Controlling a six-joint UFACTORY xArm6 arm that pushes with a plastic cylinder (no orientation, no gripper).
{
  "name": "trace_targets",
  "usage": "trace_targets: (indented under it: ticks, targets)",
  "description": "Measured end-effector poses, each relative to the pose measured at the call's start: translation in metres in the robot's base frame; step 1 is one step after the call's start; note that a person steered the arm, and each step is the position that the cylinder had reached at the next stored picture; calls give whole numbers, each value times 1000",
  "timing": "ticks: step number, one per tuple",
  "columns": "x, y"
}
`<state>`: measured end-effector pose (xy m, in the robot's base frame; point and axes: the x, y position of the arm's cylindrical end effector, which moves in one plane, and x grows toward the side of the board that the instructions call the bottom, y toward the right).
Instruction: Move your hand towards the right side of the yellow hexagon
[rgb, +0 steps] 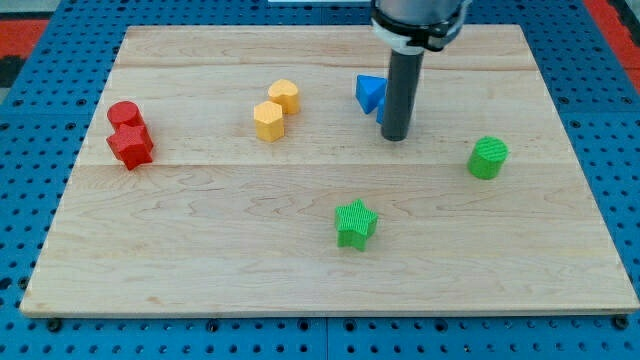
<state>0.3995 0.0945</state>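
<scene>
The yellow hexagon (268, 120) lies on the wooden board (200, 220), left of centre near the view's top. A second yellow block (285, 95), rounded in outline, sits just above and right of it, touching or nearly touching. My tip (395, 136) is the lower end of the dark rod, well to the right of the yellow hexagon. The tip stands right beside a blue triangle (370, 93), with another blue block partly hidden behind the rod.
A red cylinder (123, 113) and a red star-like block (131, 146) sit together at the view's left. A green star (355, 222) lies below centre. A green cylinder-like block (488, 157) lies at the right.
</scene>
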Motion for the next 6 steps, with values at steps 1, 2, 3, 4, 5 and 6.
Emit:
trace_targets:
  ticks: [1, 2, 3, 4, 5, 6]
  targets:
    - [21, 19]
    - [26, 21]
    - [26, 21]
    - [33, 12]
    - [36, 6]
    - [42, -9]
